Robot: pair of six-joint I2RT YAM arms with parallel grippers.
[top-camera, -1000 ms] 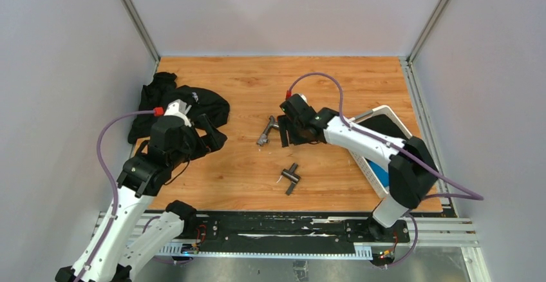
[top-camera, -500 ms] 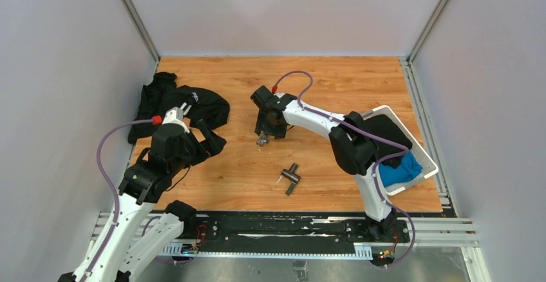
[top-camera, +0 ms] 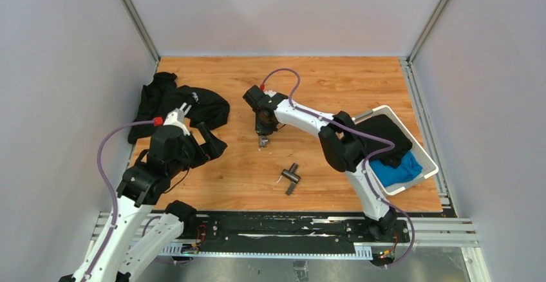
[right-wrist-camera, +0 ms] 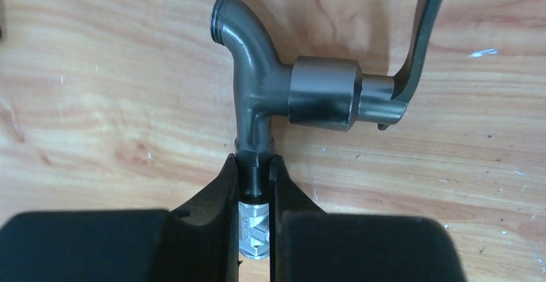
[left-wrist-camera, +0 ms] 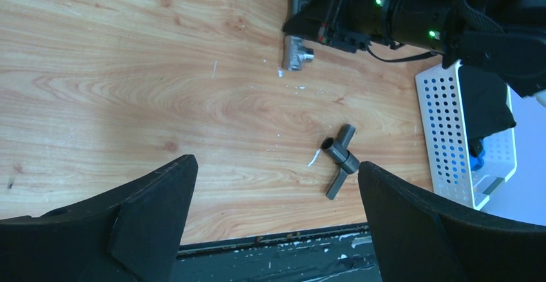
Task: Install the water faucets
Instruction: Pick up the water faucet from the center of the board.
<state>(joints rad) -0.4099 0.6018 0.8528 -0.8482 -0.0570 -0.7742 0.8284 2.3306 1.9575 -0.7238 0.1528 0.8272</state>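
A dark-grey faucet (right-wrist-camera: 257, 95) with a curved spout and a thin lever handle (right-wrist-camera: 422, 37) lies on the wooden table. My right gripper (right-wrist-camera: 254, 166) is shut on its straight stem, whose silver end sits between the fingers. From above, that gripper (top-camera: 264, 127) points down at the faucet (top-camera: 263, 141) mid-table. A second T-shaped faucet piece (top-camera: 291, 178) lies loose nearer the front edge and shows in the left wrist view too (left-wrist-camera: 339, 158). My left gripper (top-camera: 211, 141) hangs open over the table's left side, with nothing between its fingers (left-wrist-camera: 275, 166).
A black cloth garment (top-camera: 174, 102) is heaped at the back left, just beyond the left gripper. A white perforated basket (top-camera: 422, 156) holding black and blue cloth stands at the right edge. The table's front edge meets a black rail (top-camera: 290, 224).
The right arm has swung left over the faucet, and its jaws have closed on the stem. The left arm has barely moved.
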